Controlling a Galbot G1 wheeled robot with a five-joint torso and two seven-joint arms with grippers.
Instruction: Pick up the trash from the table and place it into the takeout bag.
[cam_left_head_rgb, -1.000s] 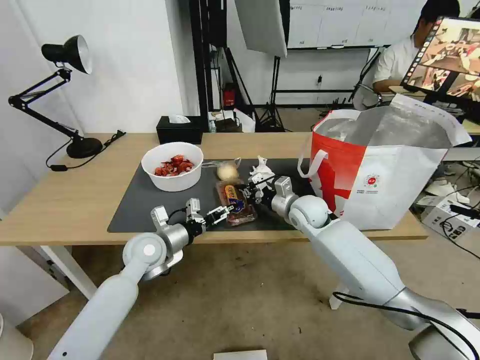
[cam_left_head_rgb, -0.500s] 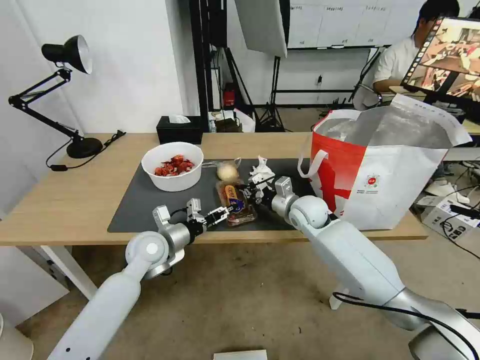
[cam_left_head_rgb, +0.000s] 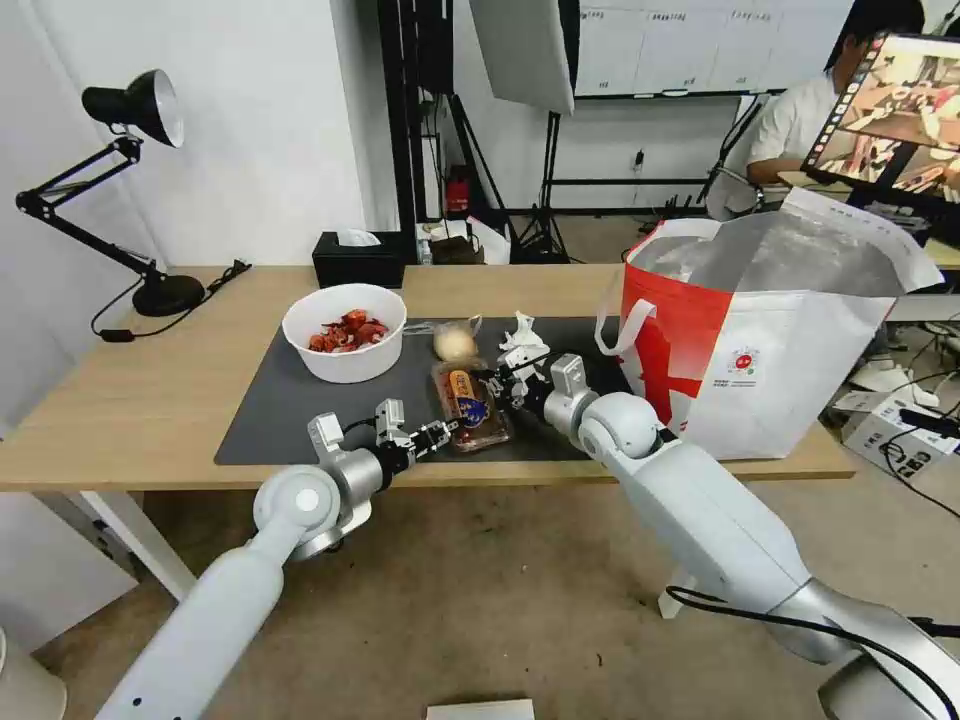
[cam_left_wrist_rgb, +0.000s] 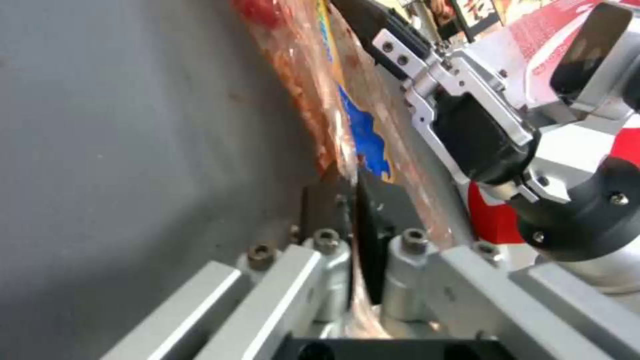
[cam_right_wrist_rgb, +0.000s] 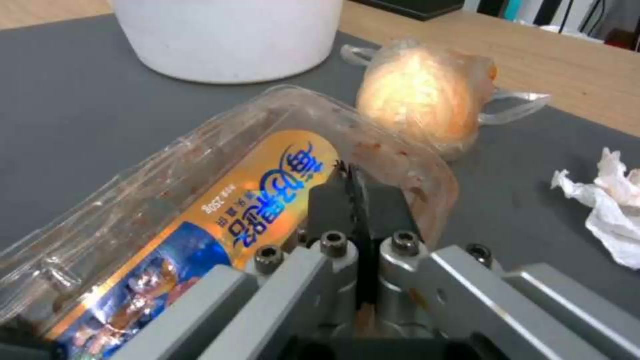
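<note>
Two glossy white arms with rounded grey-white elbow joints. Silver metal wrists. Left gripper (cam_left_head_rgb: 447, 429) and right gripper (cam_left_head_rgb: 497, 382) built of silver brackets, black finger pads, hex-head screws. Black cable trailing along the right arm's base.

Takeout bag (cam_left_head_rgb: 770, 350) right of tray (cam_left_head_rgb: 470, 405)—not touching

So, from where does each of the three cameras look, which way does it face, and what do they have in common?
Head view: from the robot's head, forward and down at the table; both arms show, left gripper and right gripper at the clamshell tray, the takeout bag on the right.
Left wrist view: on the left arm, along its shut gripper pinching the tray's edge; the right gripper shows beyond.
Right wrist view: on the right arm, over its shut gripper onto the tray.
Shared: all three show the tray.
</note>
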